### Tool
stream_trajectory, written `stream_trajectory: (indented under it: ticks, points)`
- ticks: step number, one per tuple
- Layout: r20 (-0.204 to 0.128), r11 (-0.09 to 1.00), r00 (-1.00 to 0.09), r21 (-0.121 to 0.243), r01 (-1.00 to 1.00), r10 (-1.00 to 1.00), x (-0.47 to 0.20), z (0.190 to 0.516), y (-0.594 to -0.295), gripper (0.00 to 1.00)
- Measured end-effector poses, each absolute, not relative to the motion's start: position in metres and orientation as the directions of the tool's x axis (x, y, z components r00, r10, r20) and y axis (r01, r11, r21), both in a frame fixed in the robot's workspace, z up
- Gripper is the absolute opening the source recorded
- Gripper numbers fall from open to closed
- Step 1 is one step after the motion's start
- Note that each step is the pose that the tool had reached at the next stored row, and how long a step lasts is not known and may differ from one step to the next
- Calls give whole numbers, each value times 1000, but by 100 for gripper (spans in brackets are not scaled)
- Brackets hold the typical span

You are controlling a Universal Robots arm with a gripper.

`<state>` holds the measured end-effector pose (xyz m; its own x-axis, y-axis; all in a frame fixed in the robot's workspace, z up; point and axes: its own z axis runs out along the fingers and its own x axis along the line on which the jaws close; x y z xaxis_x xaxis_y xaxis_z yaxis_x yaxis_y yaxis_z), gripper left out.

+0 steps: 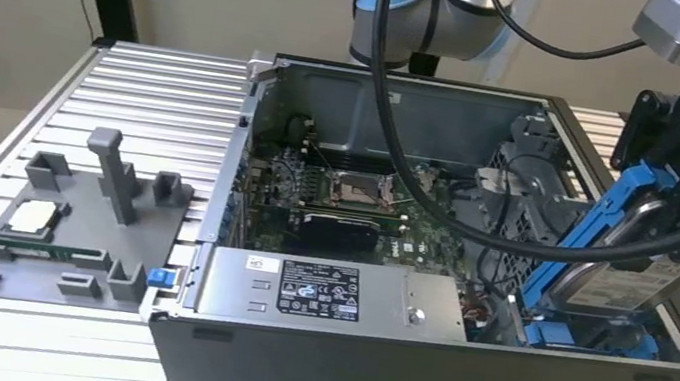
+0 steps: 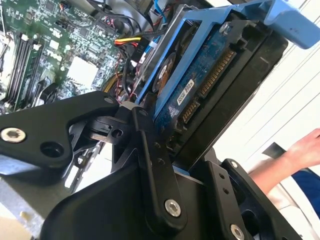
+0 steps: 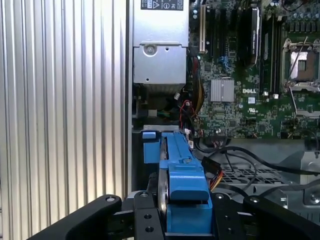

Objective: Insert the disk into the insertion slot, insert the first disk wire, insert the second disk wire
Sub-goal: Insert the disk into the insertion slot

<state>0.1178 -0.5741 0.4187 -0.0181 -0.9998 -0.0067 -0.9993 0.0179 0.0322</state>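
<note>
At the insertion slot | claw clamps tilted disk | disk's lower end visible just above blue slot parts.

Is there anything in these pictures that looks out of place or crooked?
The disk, held by the gripper, stands steeply tilted on edge over the insertion slot, not lying flat in it. In the second wrist view a person's hand shows beyond the disk.
</note>
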Motion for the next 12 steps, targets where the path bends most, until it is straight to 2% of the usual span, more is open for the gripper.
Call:
stream_trajectory:
  ticks: [12]
  points:
    - [-16,18,-18,32,-999,-1000,119,409,-574,0]
